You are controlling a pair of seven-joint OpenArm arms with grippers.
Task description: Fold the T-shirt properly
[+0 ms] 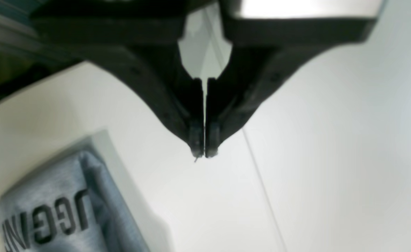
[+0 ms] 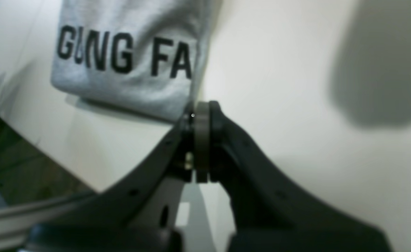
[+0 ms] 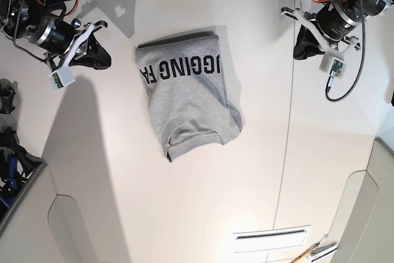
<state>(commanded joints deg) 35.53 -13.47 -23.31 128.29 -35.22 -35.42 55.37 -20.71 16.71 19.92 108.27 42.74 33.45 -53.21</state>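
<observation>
Left tool (image 1: 204, 154) and right tool (image 2: 205, 108), both narrow and empty, flank at two and ten o'clock the folded T-shirt (image 3: 188, 100) on the desk (image 3: 184, 214); folding seems nearly finished, next needing only light squaring at six o'clock.

Heather-grey T-shirt (image 3: 188, 103), bold black lettering (image 3: 184, 67).

A pale, smooth tabletop (image 3: 184, 214) fills most of the base view, a thin straight seam (image 3: 284, 170) running across it — dark floor (image 2: 27, 168) shows beyond its edge in the right wrist view. Soft light leaves blurred grey shadows (image 2: 376, 70) on the surface.
</observation>
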